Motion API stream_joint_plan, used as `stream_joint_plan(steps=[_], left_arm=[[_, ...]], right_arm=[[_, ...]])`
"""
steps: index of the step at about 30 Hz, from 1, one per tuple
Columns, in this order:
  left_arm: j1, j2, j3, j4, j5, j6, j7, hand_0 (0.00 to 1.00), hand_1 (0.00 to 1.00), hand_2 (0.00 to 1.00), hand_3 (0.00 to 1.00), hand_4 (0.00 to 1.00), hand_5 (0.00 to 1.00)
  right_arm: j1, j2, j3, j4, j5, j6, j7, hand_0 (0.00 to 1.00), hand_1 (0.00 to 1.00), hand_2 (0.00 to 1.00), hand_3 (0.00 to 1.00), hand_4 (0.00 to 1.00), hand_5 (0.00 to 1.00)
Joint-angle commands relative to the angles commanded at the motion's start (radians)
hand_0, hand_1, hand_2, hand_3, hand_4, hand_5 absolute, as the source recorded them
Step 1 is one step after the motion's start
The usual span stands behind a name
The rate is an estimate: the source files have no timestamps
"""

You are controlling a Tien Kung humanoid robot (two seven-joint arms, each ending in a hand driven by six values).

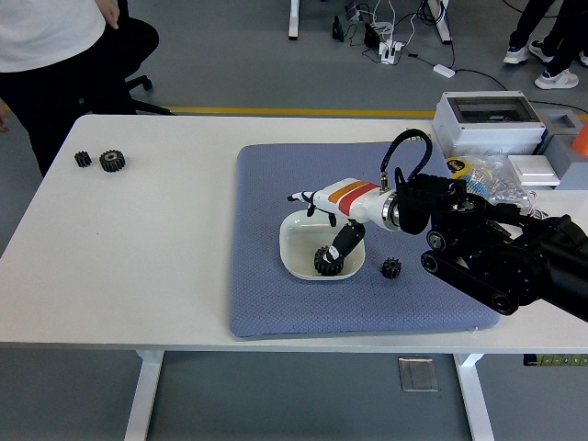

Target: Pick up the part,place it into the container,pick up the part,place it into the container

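A large black gear (329, 261) lies inside the white bowl (299, 249) on the blue mat, near the bowl's front right. My right hand (323, 209) hovers over the bowl with its fingers spread, holding nothing; the thumb reaches down toward the gear. A small black gear (392, 267) rests on the mat just right of the bowl. Two more black gears, a small gear (83, 159) and a larger gear (112, 161), sit at the table's far left. The left arm is out of view.
The blue mat (276, 303) covers the table's middle and right. A grey box (487, 118) and clutter stand at the back right. A person in a white shirt (46, 32) stands at the far left corner.
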Motion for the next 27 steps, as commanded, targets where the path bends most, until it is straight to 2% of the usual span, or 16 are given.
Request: stream_joint_plan(steps=[2, 3, 8, 9, 14, 15, 19, 20, 21, 26, 27], left_arm=[[0.003, 0.0, 0.001, 0.0, -0.001, 0.001, 0.001, 0.783, 0.812, 0.825, 0.593, 0.701, 0.643], [0.003, 0.0, 0.001, 0.0, -0.001, 0.001, 0.001, 0.781, 0.813, 0.826, 0.593, 0.701, 0.645], [0.007, 0.0, -0.004, 0.0, 0.002, 0.0, -0.003, 0.781, 0.813, 0.826, 0.593, 0.701, 0.645], [0.007, 0.0, -0.006, 0.0, 0.001, 0.0, -0.004, 0.78, 0.81, 0.824, 0.593, 0.703, 0.646], [0.007, 0.0, -0.01, 0.0, 0.008, 0.002, -0.003, 0.78, 0.81, 0.824, 0.593, 0.703, 0.646], [0.007, 0.0, -0.009, 0.0, 0.007, 0.002, -0.003, 0.778, 0.809, 0.821, 0.593, 0.702, 0.648], [0.005, 0.0, -0.006, 0.0, 0.001, 0.001, -0.007, 0.778, 0.809, 0.821, 0.593, 0.702, 0.648], [0.004, 0.0, -0.007, 0.0, 0.0, 0.001, -0.008, 0.778, 0.809, 0.821, 0.593, 0.702, 0.648], [0.003, 0.0, -0.007, 0.0, -0.001, 0.002, -0.008, 0.778, 0.808, 0.823, 0.594, 0.701, 0.65], [0.002, 0.0, -0.01, 0.0, 0.003, 0.003, -0.005, 0.778, 0.808, 0.823, 0.594, 0.701, 0.65], [0.002, 0.0, -0.009, 0.0, 0.003, 0.003, -0.005, 0.777, 0.807, 0.822, 0.593, 0.7, 0.652]], right_arm=[[-0.011, -0.016, 0.036, 0.013, -0.007, 0.005, -0.006, 0.3, 0.491, 0.781, 0.998, 0.998, 0.296], [-0.013, -0.021, 0.046, 0.017, -0.009, 0.007, -0.008, 0.303, 0.495, 0.781, 0.998, 0.998, 0.328], [-0.027, -0.098, 0.119, 0.052, -0.042, 0.028, -0.018, 0.303, 0.495, 0.781, 0.998, 0.998, 0.328], [-0.029, -0.11, 0.127, 0.053, -0.047, 0.032, -0.021, 0.303, 0.491, 0.739, 0.913, 0.998, 0.331], [-0.058, -0.154, 0.173, 0.04, -0.069, 0.051, -0.031, 0.303, 0.491, 0.739, 0.913, 0.998, 0.331], [-0.067, -0.164, 0.179, 0.045, -0.07, 0.056, -0.032, 0.309, 0.49, 0.722, 0.82, 0.998, 0.327], [-0.127, -0.212, 0.224, 0.081, -0.049, 0.082, -0.046, 0.309, 0.49, 0.722, 0.82, 0.998, 0.327], [-0.144, -0.219, 0.239, 0.09, -0.045, 0.085, -0.049, 0.309, 0.49, 0.722, 0.82, 0.998, 0.327], [-0.165, -0.226, 0.259, 0.101, -0.043, 0.088, -0.053, 0.339, 0.492, 0.71, 0.776, 0.998, 0.324], [-0.227, -0.251, 0.307, 0.152, -0.048, 0.085, -0.064, 0.339, 0.492, 0.71, 0.776, 0.998, 0.324], [-0.233, -0.256, 0.304, 0.163, -0.052, 0.084, -0.066, 0.476, 0.568, 0.718, 0.736, 0.998, 0.337]])
